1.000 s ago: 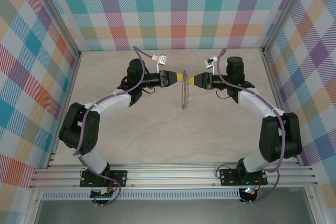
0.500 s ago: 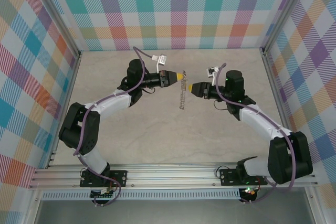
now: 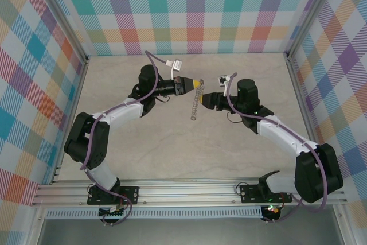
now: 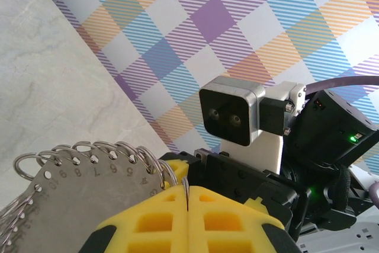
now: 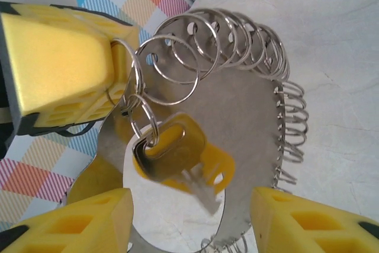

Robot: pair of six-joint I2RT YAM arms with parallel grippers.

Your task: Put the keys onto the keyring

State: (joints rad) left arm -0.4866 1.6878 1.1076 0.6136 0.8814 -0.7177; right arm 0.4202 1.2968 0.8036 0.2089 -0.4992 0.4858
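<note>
pinching keyring (image 3: 194,106), left hand (image 3: 198,83) outstretched (right hand (image 3: 205,100) parted)

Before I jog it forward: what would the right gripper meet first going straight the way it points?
Probably the yellow-headed key, hanging on a split ring centred between its open fingers; just behind is the ring plate. Depth is unclear.

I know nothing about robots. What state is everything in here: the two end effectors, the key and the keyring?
left end effector: shut, pinching the keyring.
right end effector: open, holding nothing, close in front of the key.
keyring: dangling from the left end effector.
key: hanging from one of the keyring's rings, not gripped.
</note>
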